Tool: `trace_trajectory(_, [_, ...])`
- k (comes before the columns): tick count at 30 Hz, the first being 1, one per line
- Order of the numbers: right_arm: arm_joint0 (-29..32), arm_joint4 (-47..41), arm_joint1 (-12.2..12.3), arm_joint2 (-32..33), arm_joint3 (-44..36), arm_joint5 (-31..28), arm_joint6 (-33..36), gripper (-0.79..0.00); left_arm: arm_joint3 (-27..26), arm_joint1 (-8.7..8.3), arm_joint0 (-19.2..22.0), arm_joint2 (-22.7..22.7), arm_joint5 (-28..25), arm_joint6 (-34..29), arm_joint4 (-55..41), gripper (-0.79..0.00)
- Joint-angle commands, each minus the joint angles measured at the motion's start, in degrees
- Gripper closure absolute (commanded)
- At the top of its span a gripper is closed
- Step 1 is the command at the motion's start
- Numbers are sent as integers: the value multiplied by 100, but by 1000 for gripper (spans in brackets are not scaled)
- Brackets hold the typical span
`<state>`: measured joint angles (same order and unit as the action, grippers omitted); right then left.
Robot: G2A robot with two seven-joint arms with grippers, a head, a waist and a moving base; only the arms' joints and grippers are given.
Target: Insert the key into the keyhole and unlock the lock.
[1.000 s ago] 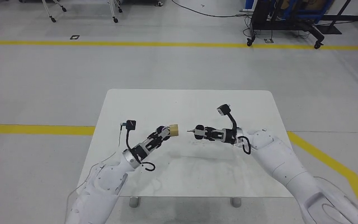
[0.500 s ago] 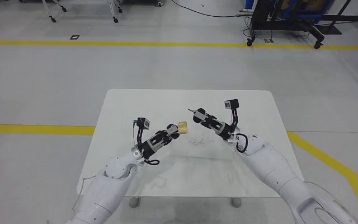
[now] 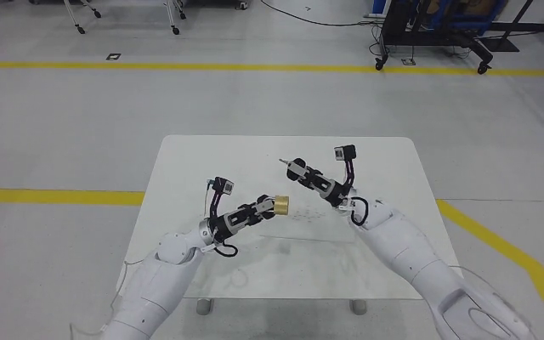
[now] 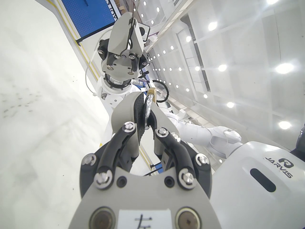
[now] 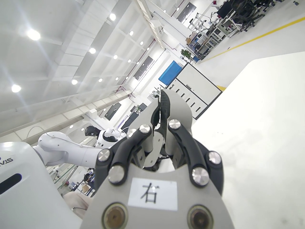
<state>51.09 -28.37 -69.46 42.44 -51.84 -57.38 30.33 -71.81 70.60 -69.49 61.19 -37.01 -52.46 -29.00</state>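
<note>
**While lock and key are held clear of the table: gripper and item status**

Although both task items are gripped, neither touches the table (image 3: 212, 161), a white rectangular top that serves as the reference for every position below. A patch of faint dark scuff marks (image 3: 302, 214) lies on the table surface just right of its middle.

1. Left gripper (image 3: 268, 206): located above the middle of the table, pointing toward the table's right side. Its fingers are pressed together on the lock. In the left wrist view the silver part of the lock is pinched between the dark pads (image 4: 139, 110), and the brass part projects beyond the fingertips.

2. Right gripper (image 3: 293, 167): located above the table, between its middle and its far edge, pointing toward the table's far left corner. Its fingers are closed tight on the key. In the right wrist view the two pads meet with no gap visible at the tips.

3. Lock (image 3: 280, 203): a small brass body, held in the air over the middle of the table at the tip of the left gripper.

4. Key (image 3: 284, 160): a thin silver sliver protruding from the right gripper's tip, above the table and nearer its far edge than the lock. Key and lock are apart.
</note>
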Motion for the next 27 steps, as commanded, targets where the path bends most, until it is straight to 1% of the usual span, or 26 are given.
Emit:
trace_trajectory(1, [-24,-97,-29,-11,50,-62,138,0,38,5,23,-20,15,-3,4,0])
trace_trajectory(11, [67,-443,-37,209,-64,-62,1207,0,131,21,104,-53,177,186,155,0])
trace_trajectory(16, [99,-550,-46,313,-89,-62,1543,0,147,24,133,-57,330,321,291,0])
trace_trajectory(27, [132,-428,-2,276,-301,-62,1596,0,125,19,160,-43,525,326,355,0])
